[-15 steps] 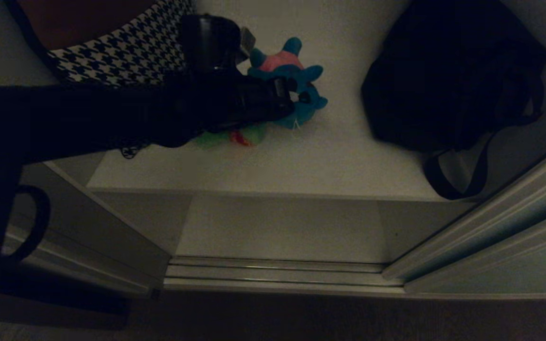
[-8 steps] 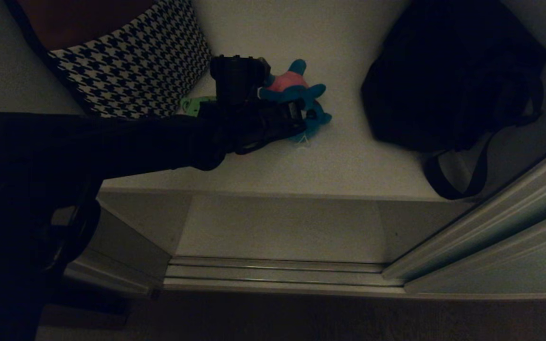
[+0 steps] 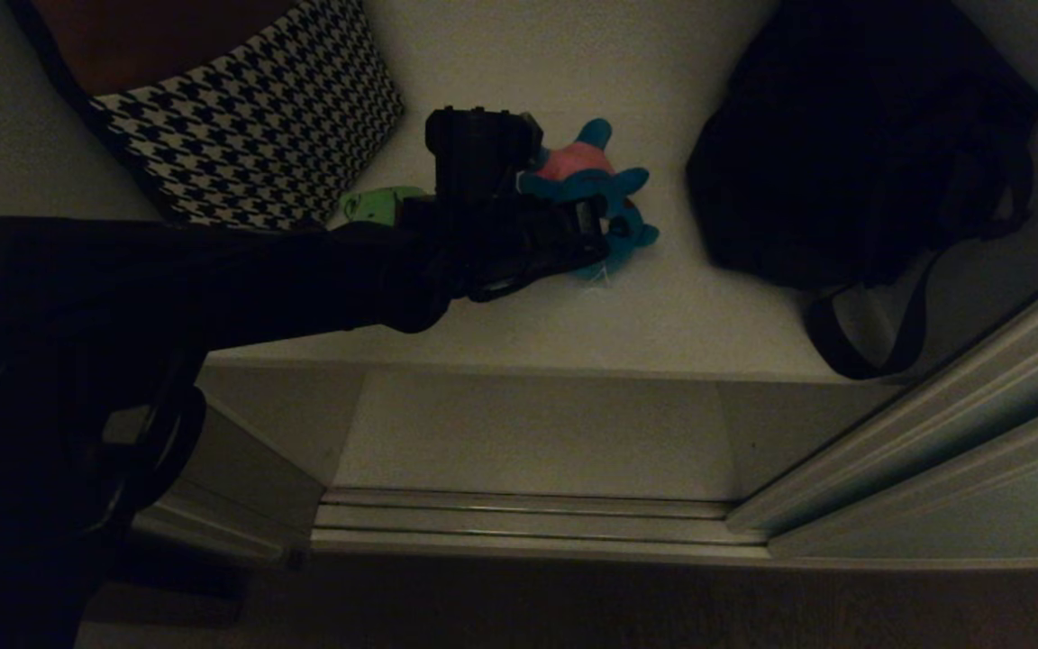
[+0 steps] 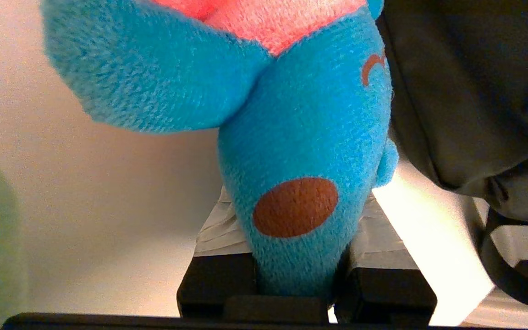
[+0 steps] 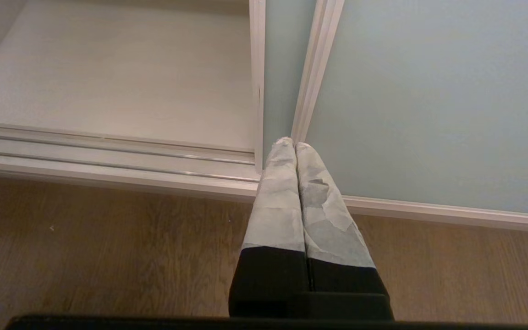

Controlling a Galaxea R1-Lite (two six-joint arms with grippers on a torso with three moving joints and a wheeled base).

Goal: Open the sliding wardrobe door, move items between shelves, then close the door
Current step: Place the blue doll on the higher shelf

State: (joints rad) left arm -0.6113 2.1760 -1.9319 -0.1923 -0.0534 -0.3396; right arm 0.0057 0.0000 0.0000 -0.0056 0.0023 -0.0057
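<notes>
left claw (image 4: 298, 275) clamped on teal plush toy (image 4: 305, 151), above shelf (image 3: 663, 324)

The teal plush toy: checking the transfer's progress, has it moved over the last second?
Yes. The teal plush toy, held in the left tool, shifted right toward the black bag.

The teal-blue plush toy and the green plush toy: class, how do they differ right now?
The teal-blue plush toy with its pink back is clamped in the left gripper; the green plush toy lies free beside the houndstooth bag. The teal one shows almost whole, the green one only partly behind the arm. Both are small and soft.
</notes>
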